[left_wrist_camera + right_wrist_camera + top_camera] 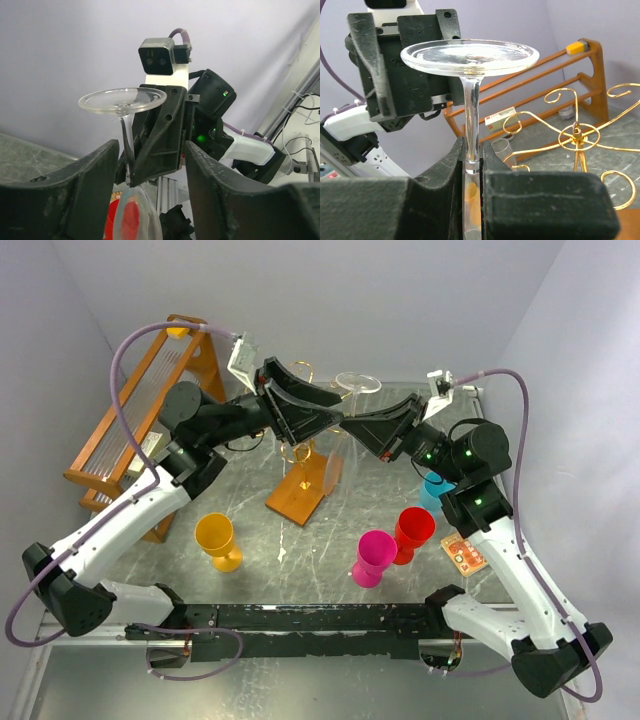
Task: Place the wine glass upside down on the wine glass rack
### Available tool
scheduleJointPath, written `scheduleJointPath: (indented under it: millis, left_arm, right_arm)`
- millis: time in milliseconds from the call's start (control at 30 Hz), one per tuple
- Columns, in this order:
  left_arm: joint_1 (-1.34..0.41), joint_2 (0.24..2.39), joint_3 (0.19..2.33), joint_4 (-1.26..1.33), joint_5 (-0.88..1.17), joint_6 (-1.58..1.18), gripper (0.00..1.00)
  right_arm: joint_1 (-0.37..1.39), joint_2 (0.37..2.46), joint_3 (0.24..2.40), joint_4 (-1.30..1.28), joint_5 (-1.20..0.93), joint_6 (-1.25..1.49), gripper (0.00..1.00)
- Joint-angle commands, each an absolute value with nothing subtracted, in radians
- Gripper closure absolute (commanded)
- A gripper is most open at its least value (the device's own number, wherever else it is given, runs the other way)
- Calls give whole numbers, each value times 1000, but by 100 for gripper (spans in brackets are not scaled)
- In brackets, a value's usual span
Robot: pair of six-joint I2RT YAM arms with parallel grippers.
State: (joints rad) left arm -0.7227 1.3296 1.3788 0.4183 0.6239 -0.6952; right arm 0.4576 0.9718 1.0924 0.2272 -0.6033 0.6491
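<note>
two end effectors meet above the bench [250, 570]. the right end effector [472, 156] pinches the stem of the wine glass [470, 52], which hangs foot up and bowl down, just beside the wine glass rack [577, 135]. the left end effector [152, 150] stands spread, fingers either side of the stem.

You have a yellow goblet [217, 540] standing front left on the grey marbled surface [300, 560], a magenta goblet [373, 558] and a red goblet [413, 532] just beside each other to its right, a small orange card [463, 553] flat beside the red one, and a slatted wooden frame [130, 420] far left
</note>
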Motion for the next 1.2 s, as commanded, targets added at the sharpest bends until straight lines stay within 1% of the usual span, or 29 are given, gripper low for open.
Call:
scheduleJointPath:
  millis: [0,100,333,433,567,800,900,1000,1067,1167]
  left_arm:
    - [-725,1285,1370,413,587,-662,33]
    - [-725,1260,1363,358,556,-626,29]
    - [-724,1143,1310,115,399,-494,26]
    - [-725,1085,1287,11,303,-450,25]
    - [-725,1033,1323,-156,185,-417,25]
    - [-725,927,1287,-259,111,-389,23]
    - [-725,902,1285,-290,60,-363,23]
    - [-725,864,1239,-266,19,-275,22]
    - [-725,821,1178,-208,41,-211,22]
    - [-726,760,1101,-141,125,-141,21]
  right_arm:
    - [456,934,1083,241,-541,612,100]
    - [456,915,1087,196,-514,581,100]
    - [455,829,1074,33,-405,472,100]
    - [455,801,1086,-81,-288,378,100]
    - [455,780,1104,-174,-124,292,100]
    - [454,824,1068,-158,83,218,100]
    - [454,868,1040,-113,106,213,100]
    - [449,905,980,-33,109,199,100]
    - [419,916,922,58,31,174,100]
    - [357,934,862,176,-115,178,100]
